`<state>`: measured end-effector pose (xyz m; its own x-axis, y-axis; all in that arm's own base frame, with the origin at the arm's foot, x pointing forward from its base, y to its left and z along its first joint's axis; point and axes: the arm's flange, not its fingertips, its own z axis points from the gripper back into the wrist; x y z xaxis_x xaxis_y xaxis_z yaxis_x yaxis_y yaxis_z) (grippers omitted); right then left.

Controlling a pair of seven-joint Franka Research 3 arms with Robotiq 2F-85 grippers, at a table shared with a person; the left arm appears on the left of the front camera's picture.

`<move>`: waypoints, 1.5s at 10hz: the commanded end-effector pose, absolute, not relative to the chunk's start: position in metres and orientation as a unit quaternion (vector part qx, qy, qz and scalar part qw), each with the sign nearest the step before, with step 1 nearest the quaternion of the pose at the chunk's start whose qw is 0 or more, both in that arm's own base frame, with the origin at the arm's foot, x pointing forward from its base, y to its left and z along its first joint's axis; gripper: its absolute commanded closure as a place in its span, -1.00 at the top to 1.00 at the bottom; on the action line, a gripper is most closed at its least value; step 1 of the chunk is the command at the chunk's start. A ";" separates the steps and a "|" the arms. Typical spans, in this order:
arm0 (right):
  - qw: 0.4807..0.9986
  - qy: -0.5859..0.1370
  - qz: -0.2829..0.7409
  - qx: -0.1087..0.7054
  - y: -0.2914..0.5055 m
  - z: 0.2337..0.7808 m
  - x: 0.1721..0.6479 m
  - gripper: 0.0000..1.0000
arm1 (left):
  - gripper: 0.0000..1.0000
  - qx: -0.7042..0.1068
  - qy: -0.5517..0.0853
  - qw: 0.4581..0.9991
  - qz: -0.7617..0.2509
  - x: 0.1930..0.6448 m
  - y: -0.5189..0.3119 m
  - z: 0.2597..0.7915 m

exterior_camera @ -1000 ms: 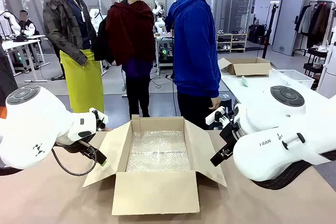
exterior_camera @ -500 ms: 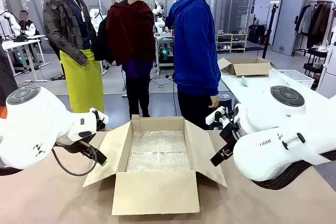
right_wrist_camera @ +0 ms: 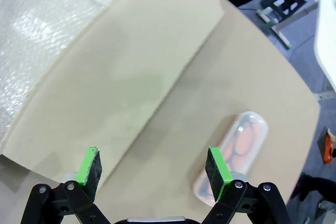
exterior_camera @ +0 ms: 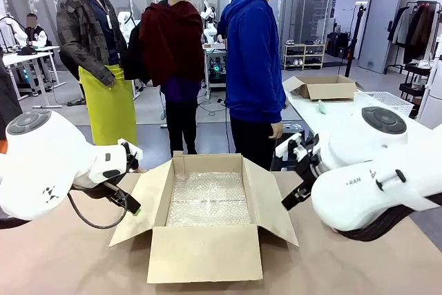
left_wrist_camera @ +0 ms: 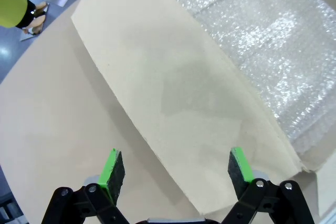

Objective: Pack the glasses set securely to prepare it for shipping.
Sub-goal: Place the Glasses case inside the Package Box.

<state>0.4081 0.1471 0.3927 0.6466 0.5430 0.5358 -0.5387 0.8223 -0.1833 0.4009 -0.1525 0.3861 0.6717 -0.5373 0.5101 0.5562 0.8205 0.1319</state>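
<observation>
When seen from the front, open cardboard box (exterior_camera: 206,253) at frame centre on table (exterior_camera: 62,264), lined with bubble wrap (exterior_camera: 207,198). Left wrist view: left tool (left_wrist_camera: 176,169) spread wide, empty, above box flap (left_wrist_camera: 173,93). Right wrist view: right tool (right_wrist_camera: 154,169) spread wide, empty; pinkish case (right_wrist_camera: 244,136) of glasses set flat on table, lower right, partly behind one green pad (right_wrist_camera: 218,167).

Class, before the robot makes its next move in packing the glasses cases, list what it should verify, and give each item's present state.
1. Box flaps open: ok.
2. Bubble wrap lining the box floor: ok.
3. Left tool open and empty: ok.
4. Right tool open and empty: ok.
5. Pinkish case lying on the table beside the flap, ahead of the right tool: ok.
6. Pinkish case latched shut: cannot tell.
</observation>
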 end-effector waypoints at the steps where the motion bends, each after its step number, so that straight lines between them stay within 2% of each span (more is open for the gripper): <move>1: 0.922 -0.294 0.249 -0.022 0.136 0.427 0.407 1.00 | 1.00 -0.046 -0.251 0.908 -0.334 0.390 -0.130 0.431; 4: 0.956 -0.247 0.155 -0.023 0.090 0.462 0.432 1.00 | 1.00 -0.094 -0.212 0.889 -0.395 0.364 -0.093 0.485; 5: 0.965 -0.230 0.125 -0.028 0.076 0.463 0.444 1.00 | 1.00 -0.120 -0.181 0.890 -0.401 0.356 -0.082 0.496; 7: 0.976 -0.196 0.089 -0.026 0.059 0.449 0.468 1.00 | 1.00 -0.177 -0.213 0.867 -0.414 0.339 -0.062 0.515; 10: 0.979 -0.192 0.069 -0.026 0.058 0.445 0.474 1.00 | 1.00 -0.183 -0.238 0.862 -0.408 0.330 -0.053 0.515; 13: 0.978 -0.186 0.092 -0.019 0.046 0.434 0.471 1.00 | 1.00 -0.172 -0.225 0.867 -0.411 0.334 -0.058 0.523; 15: 0.982 -0.174 0.071 0.002 0.041 0.421 0.487 1.00 | 1.00 -0.172 -0.225 0.867 -0.411 0.334 -0.058 0.523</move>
<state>0.4772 0.0445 0.4295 0.9217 0.1630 0.3521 -0.1532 0.9866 -0.0556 0.3342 -0.0597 0.5226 0.5658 -0.6370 0.5236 0.7837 0.6128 -0.1014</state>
